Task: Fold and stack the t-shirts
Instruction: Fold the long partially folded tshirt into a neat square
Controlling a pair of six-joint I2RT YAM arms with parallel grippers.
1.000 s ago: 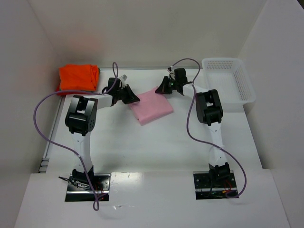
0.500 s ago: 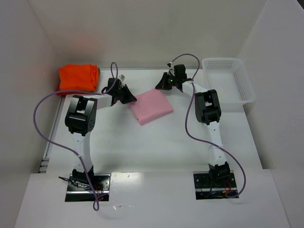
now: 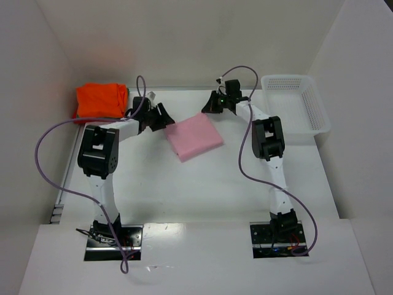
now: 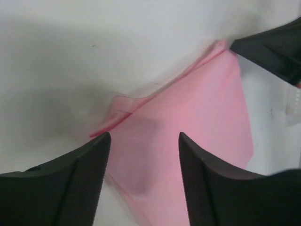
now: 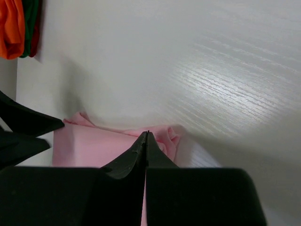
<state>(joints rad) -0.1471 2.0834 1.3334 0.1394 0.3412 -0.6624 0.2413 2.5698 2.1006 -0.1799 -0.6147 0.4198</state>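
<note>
left gripper [image 4: 143, 136], change: a second ago I had it shut at the left corner of the pink shirt [image 3: 195, 137]. It has since sprung apart and drawn back toward the far left. Its fingers now stand well apart with nothing between them.
pink shirt: folded flat on the table [image 3: 202, 190], in the middle toward the far side. It is nearly square and set cornerwise, so there is no real long axis to work with.
pink shirt from left gripper: just ahead and to the gripper's right. Its left corner is close off the fingertips and not touching, as far as I can see.
orange shirt [image 3: 101, 100]: folded in the far left corner, well apart from the pink shirt, on the other side of the left gripper.
green shirt [image 5: 29, 26]: only an edge shows, tucked against the orange shirt.
right gripper [image 5: 146, 134]: closed tight at the pink shirt's far corner, where the cloth is bunched. I cannot tell whether a fold is nipped between the fingers.
nearer arm: I judge the left, since it sits between the pink shirt and the orange pile. A carry to that pile would run leftward and away from me.
basket [image 3: 295, 104]: far right, well apart from the shirts and off that line.
</note>
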